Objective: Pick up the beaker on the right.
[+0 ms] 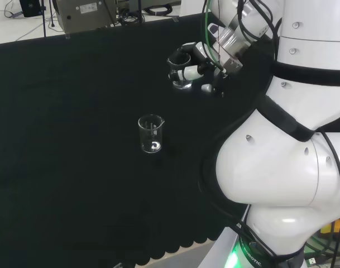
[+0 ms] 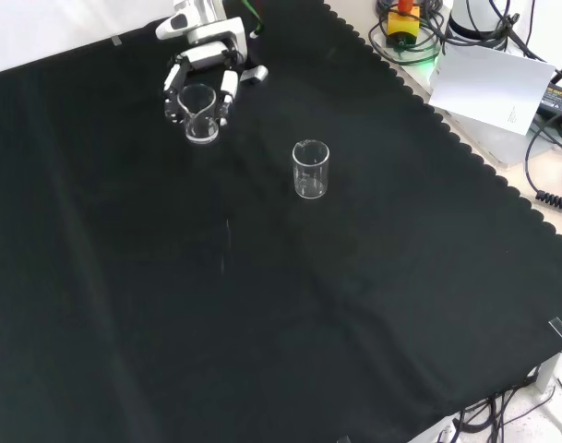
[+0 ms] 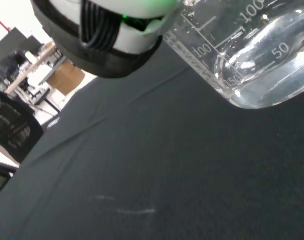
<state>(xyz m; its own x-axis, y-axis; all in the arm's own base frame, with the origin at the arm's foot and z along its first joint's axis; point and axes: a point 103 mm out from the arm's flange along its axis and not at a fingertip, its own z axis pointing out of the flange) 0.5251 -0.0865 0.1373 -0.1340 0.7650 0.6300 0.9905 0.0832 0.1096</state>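
Item one, front view: clear empty beaker (image 2: pixel 311 170) standing upright alone on the black cloth (image 2: pixel 262 323), nearer the camera; well apart from the hand. Item two, farther off: second beaker (image 2: pixel 198 113), clear glass, upright, enclosed by the curled fingers of the hand (image 2: pixel 205 65); whether it is touching the cloth cannot be told; head view places it to the right of and beyond the free one.
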